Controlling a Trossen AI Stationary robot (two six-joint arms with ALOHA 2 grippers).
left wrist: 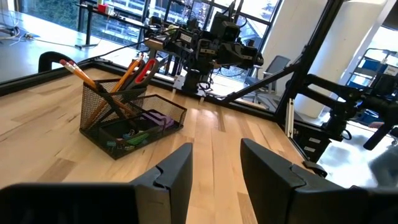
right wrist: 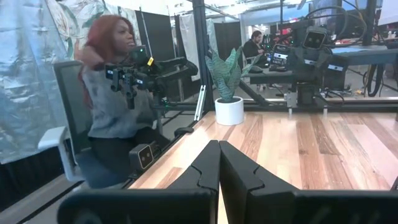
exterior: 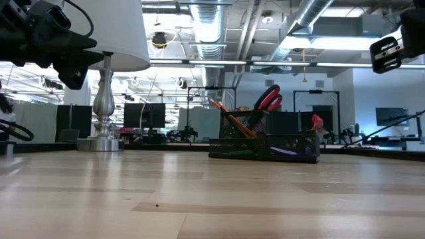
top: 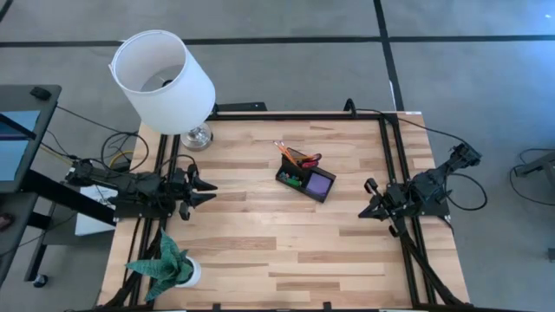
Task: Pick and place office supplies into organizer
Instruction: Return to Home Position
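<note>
The black mesh organizer stands on the wooden table, right of its middle; the low view shows the organizer too. In its taller section stand orange pencils and red-handled scissors; a purple note pad lies in a low compartment. My left gripper is open at the table's left edge, above the table top and pointing level at the organizer. My right gripper is shut with nothing in it at the right edge.
A lamp with a white shade stands at the far left corner. A green paper plant in a white pot stands at the near left corner. A person sits beyond the table's left side. Bare wood lies between the grippers and the organizer.
</note>
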